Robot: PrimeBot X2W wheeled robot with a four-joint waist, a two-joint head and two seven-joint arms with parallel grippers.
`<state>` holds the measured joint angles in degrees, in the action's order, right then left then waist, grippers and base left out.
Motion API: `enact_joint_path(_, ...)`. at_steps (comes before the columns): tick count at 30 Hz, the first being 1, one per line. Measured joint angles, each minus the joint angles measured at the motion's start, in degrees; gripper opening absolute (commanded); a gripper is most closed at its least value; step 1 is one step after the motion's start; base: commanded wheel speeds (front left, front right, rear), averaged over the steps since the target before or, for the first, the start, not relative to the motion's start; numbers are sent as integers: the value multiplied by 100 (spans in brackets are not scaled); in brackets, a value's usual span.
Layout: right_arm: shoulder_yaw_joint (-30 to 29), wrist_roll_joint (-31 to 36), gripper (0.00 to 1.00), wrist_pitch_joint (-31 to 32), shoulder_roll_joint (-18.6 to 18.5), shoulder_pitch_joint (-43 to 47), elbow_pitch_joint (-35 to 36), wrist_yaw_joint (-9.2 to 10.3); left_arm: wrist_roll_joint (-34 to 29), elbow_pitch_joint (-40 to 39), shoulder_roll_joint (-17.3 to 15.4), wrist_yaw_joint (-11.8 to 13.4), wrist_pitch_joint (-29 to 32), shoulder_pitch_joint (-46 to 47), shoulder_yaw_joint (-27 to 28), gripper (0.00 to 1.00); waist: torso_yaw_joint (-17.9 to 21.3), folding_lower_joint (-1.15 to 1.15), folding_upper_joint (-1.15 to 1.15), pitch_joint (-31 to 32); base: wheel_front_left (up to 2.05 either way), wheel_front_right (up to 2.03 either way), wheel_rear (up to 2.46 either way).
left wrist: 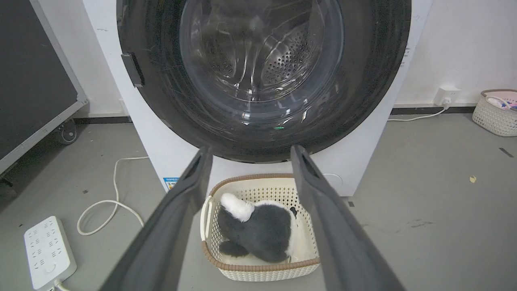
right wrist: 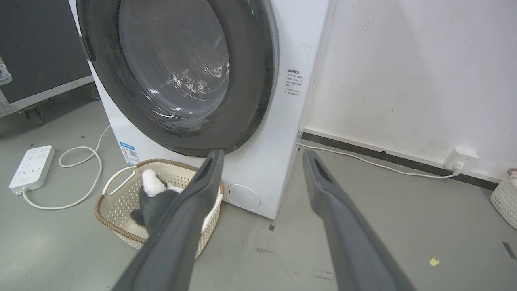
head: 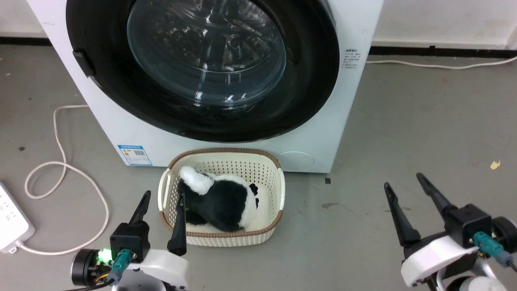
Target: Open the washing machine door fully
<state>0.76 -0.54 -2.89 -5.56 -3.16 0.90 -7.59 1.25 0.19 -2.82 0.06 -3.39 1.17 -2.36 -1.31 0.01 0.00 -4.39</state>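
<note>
Head view: washing machine [head: 121, 129] stands on the floor [head: 424, 133] at its far edge, against the wall. Washing machine door [head: 202, 64] is shut, flush with the white front, with the latch tab [head: 84, 62] on its left rim. Blue label [head: 135, 154] sits low on the front, left side. Cream basket [head: 278, 190] is on the floor just in front of the machine, with a black-and-white plush toy [head: 220, 200] inside. Left claw [head: 164, 195] is at the floor's near edge, fingers spread, holding nothing. One finger overlaps the basket's left rim; contact cannot be told. Right claw [head: 404, 180] is at near right, spread, empty, well apart from the machine. Power strip [head: 10, 220] and looped cable [head: 64, 169] lie at the left edge.

Left wrist view: fingers are wide apart, framing the basket and toy. The door is ahead, closed, with the perforated drum visible through the glass. A second basket [left wrist: 494, 111] and a wall socket [left wrist: 446, 95] are at far right.

Right wrist view: fingers are spread and point at the machine's lower right corner. The door is seen at an angle, closed against the front.
</note>
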Motion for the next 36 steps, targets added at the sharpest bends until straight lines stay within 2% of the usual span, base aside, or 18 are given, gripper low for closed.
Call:
enact_joint_path(3,23,-65,100,2,-86,-129,14,0,32,-4,0,1,-27,27,-30,100,-26,0,0,-75,0,0,0)
enact_joint_path(4,38,-79,95,9,-121,-181,16,0,37,-4,-1,2,-29,30,-35,100,-34,0,0,-99,0,0,0)
enact_joint_path(5,44,-116,40,21,-149,-241,21,0,40,-4,0,9,-48,34,-42,100,-43,0,0,-125,0,0,0)
enact_joint_path(6,44,-151,1,26,-176,-303,23,0,46,-8,0,29,-69,42,-48,100,-53,0,0,-151,0,0,0)
enact_joint_path(11,148,-348,0,85,-358,-805,57,0,89,-16,0,34,-134,148,-89,100,-116,0,0,-319,0,0,0)
enact_joint_path(21,38,-824,0,255,-350,-1639,-137,0,105,-34,0,56,-270,273,-214,100,-213,0,0,-560,0,0,0)
enact_joint_path(29,-136,-1090,0,446,-404,-2286,-594,0,154,-41,0,82,-358,394,-291,100,-362,0,0,-771,0,0,0)
enact_joint_path(36,-432,-1759,0,761,-426,-2976,-959,1,216,-53,0,101,-433,479,-400,100,-522,0,0,-970,0,0,0)
